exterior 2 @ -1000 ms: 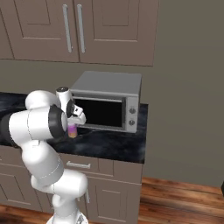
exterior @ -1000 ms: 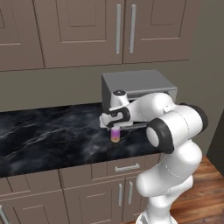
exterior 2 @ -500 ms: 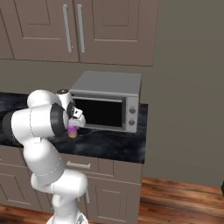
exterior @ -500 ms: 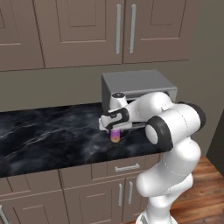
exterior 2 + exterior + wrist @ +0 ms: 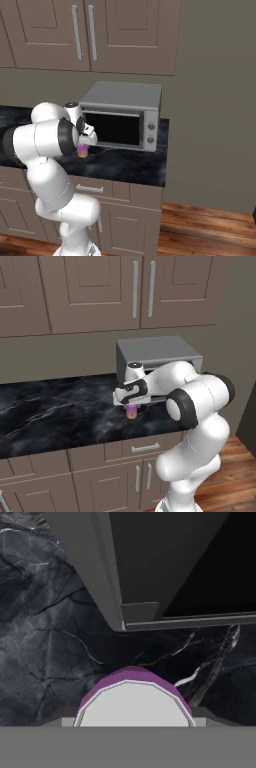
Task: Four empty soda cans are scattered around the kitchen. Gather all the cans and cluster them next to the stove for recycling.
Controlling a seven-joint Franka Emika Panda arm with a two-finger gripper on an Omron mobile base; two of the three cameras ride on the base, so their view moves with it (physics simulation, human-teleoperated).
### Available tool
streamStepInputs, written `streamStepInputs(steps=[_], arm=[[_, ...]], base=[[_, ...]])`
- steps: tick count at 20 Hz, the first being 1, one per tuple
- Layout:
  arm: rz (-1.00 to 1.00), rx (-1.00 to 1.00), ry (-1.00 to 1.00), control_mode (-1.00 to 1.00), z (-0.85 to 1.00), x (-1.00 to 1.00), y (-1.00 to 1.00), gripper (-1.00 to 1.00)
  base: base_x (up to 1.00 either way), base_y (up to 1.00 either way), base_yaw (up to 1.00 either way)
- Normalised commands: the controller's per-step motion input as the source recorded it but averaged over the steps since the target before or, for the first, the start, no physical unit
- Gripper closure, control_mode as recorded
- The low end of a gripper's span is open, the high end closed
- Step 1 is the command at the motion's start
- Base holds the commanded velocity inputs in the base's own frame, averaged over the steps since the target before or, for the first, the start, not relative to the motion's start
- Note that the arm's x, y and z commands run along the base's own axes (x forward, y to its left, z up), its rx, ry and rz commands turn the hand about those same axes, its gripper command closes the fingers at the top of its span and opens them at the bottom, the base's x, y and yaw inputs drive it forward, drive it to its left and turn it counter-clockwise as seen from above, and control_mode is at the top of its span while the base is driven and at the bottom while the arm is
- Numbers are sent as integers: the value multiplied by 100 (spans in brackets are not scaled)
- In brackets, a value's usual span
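A white robot arm reaches over a black marble counter (image 5: 55,416) set beneath brown wall cabinets (image 5: 95,291). Its gripper (image 5: 131,404) points down at the right end of the counter, just in front of the left front corner of a grey microwave (image 5: 125,117). A soda can (image 5: 131,412), purple fading to orange at the base, stands upright on the counter directly under the gripper, near the front edge. From the hand camera, the can's silver top (image 5: 134,704) sits between the fingers, with the microwave's dark door just beyond. Whether the fingers are pressing on the can or stand slightly clear of it cannot be told.
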Motion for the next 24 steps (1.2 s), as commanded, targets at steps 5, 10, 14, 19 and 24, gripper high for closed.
streamStepInputs(steps=[5,10,14,19,24], arm=[[0,0,-2,-100,33,-25,-5,100],[0,0,0,-100,51,-36,-9,100],[0,0,0,-100,53,-38,-15,100],[0,0,0,-100,37,-37,-11,100],[0,0,0,-100,31,-26,-12,100]], base=[[0,0,0],[0,0,0],[0,0,0],[0,0,0],[0,0,0]])
